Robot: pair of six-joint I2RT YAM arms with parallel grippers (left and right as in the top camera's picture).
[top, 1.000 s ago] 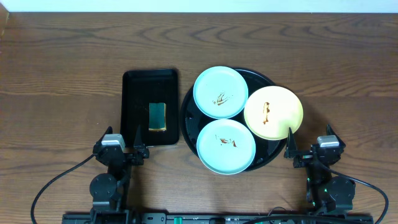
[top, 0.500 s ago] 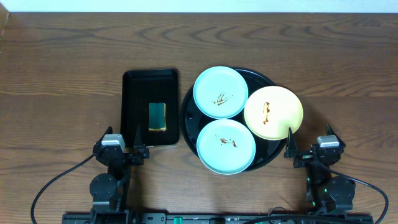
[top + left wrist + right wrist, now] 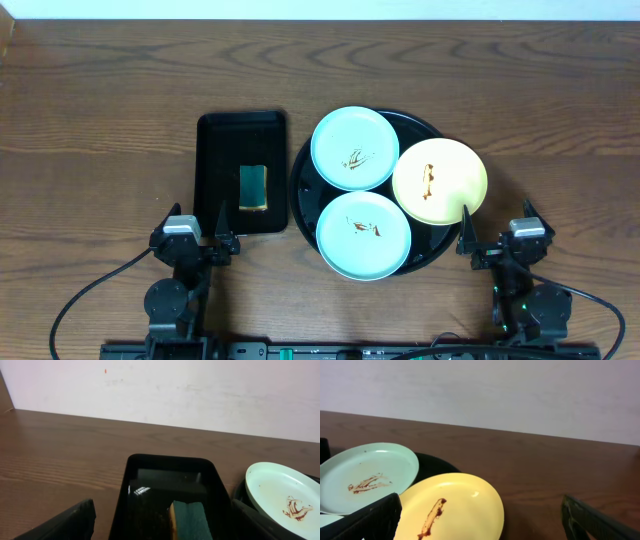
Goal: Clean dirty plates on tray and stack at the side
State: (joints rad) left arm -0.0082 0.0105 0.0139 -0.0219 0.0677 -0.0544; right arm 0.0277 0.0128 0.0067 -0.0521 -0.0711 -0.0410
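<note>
The round black tray (image 3: 302, 190) holds three plates with brown smears: a mint one (image 3: 354, 148) at the back, a mint one (image 3: 364, 235) at the front, and a yellow one (image 3: 440, 181) on the right, overhanging the rim. My left gripper (image 3: 197, 220) stands open near the table's front edge, just in front of the rectangular tray. My right gripper (image 3: 497, 222) stands open to the front right of the yellow plate (image 3: 460, 505), its left finger close to the plate's edge. Neither gripper holds anything. In the right wrist view the back mint plate (image 3: 365, 477) lies left.
A rectangular black tray (image 3: 220, 160) left of the round one holds a green and yellow sponge (image 3: 254, 187). The left wrist view shows that sponge (image 3: 187, 520) ahead between the fingers. Bare wooden table lies left, right and behind. A pale wall stands at the back.
</note>
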